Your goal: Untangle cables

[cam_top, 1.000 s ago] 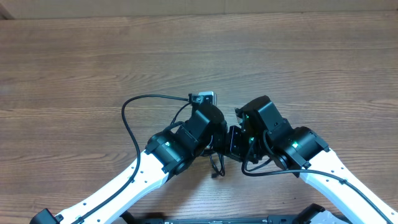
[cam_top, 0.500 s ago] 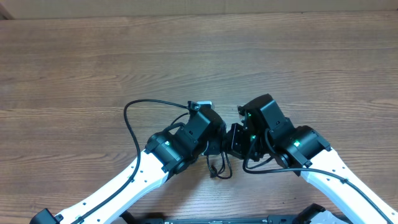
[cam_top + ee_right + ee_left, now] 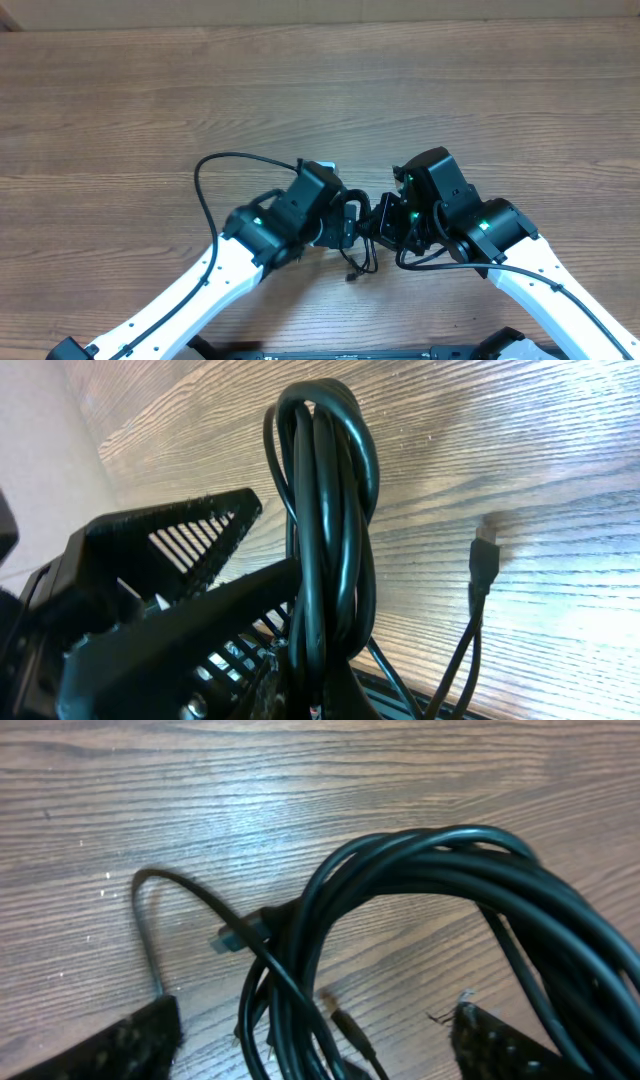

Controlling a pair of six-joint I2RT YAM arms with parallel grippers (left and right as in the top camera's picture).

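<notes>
The cables are a bundle of thin black cords hanging between my two grippers near the table's front middle. My right gripper is shut on the bundle. In the right wrist view a coiled loop of the cables rises out of my right gripper, and a small plug end dangles to the right. My left gripper stands open, with fingers wide apart on either side of the cables. A flat plug and a thin jack tip hang above the wood.
A thicker black wire fixed to my left arm loops out to the left over the wooden table. Both arms crowd the front middle, nearly touching.
My left gripper has opened and let go of the cables, and its arm shifted slightly left. The right gripper keeps its hold, and the loose ends hang a little lower.
</notes>
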